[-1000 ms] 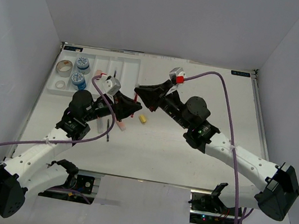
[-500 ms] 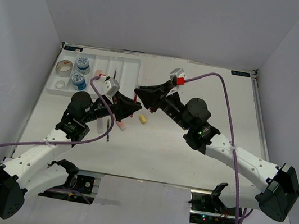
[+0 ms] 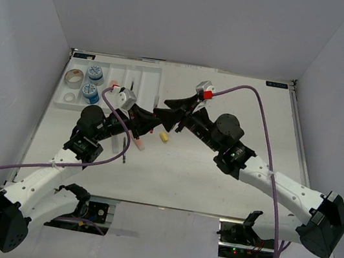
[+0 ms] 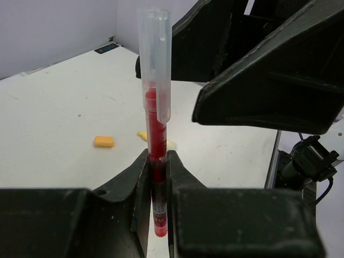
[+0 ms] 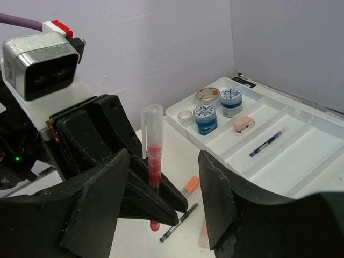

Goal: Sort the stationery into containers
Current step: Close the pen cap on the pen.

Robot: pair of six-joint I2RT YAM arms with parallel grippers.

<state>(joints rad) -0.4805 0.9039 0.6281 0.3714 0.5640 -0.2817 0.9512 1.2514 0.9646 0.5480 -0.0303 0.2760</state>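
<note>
Left gripper [image 4: 156, 177] pinches red pen [image 4: 155, 123] upright above table; right gripper [image 5: 166, 161] spread astride its cap, not touching; advise backing right clear first, then laying pen flat in a long tray [image 5: 301, 156] slot.

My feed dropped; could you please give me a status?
Left fingers shut on red pen, upright. Right fingers open either side of it. Tray not yet reached.

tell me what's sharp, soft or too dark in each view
Left wrist: red pen sharp, the left fingers gripping it dark and slightly soft. Right wrist: the right fingers loom underexposed, tray crisp. Top external: even light, faint shadows.
</note>
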